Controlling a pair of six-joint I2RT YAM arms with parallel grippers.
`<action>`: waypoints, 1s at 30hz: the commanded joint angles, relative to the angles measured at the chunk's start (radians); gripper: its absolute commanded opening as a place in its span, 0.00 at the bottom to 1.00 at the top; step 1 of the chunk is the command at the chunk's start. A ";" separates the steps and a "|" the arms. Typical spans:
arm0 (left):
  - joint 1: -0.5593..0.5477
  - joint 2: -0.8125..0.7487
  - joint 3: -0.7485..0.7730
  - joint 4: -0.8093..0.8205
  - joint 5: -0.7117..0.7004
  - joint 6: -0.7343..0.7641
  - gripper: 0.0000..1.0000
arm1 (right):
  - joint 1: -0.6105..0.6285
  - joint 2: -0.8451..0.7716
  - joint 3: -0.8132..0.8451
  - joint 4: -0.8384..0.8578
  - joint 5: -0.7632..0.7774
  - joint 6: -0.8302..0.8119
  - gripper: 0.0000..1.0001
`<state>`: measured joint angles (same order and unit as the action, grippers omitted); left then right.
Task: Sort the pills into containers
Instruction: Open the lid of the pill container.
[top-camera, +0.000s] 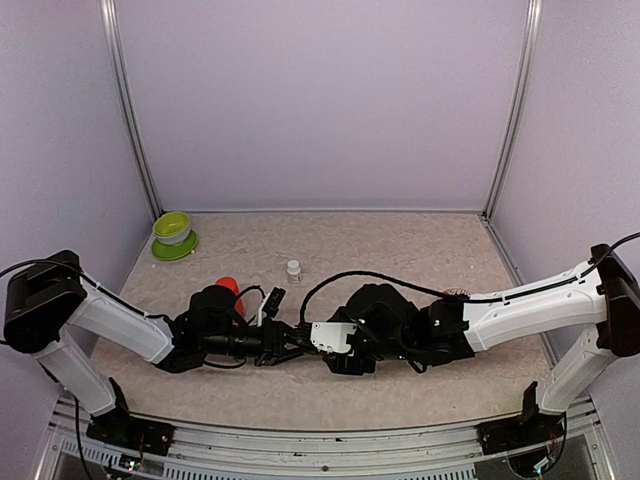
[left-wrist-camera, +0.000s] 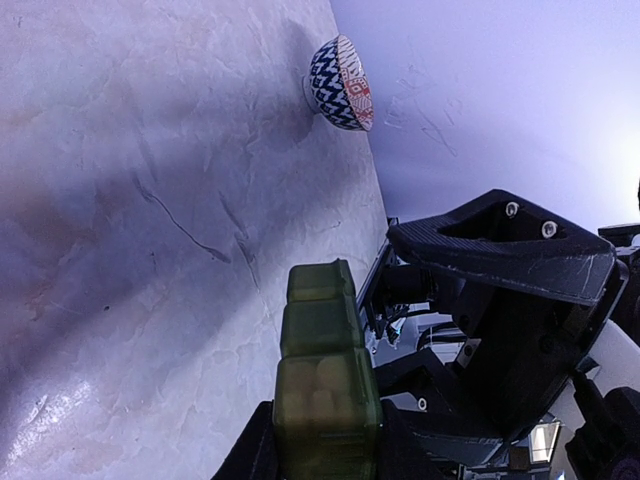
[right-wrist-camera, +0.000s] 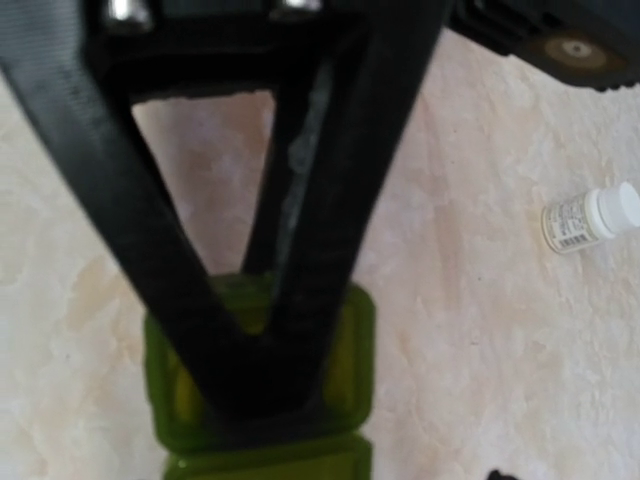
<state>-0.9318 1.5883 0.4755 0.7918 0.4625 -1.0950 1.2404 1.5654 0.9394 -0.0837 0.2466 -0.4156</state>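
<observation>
Green containers (left-wrist-camera: 325, 380), 3 joined in a row, sit clamped in the left gripper (left-wrist-camera: 325, 455) near the table's (top-camera: 400, 240) 6 o'clock, with the right gripper (left-wrist-camera: 430, 320) at their 3 o'clock released, jaws apart.

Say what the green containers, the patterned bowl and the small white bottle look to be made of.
The green containers: translucent plastic, likely; light passes through and pale shapes show inside.
The patterned bowl: probably glazed ceramic, possibly melamine; crisp blue-and-white print, smooth surface.
The small white bottle: opaque plastic, it seems, with a printed paper label.
</observation>
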 joint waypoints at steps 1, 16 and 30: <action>0.001 -0.009 -0.002 0.017 -0.001 0.006 0.26 | 0.002 0.016 -0.011 0.006 -0.018 -0.004 0.71; -0.002 -0.005 -0.002 0.017 -0.005 0.003 0.27 | 0.020 0.067 -0.006 0.059 0.064 0.020 0.66; -0.002 0.018 0.003 0.029 -0.001 -0.003 0.27 | 0.058 0.025 -0.056 0.108 0.135 -0.006 0.52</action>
<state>-0.9318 1.5894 0.4755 0.7925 0.4625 -1.0958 1.2793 1.6249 0.9024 -0.0166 0.3389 -0.4217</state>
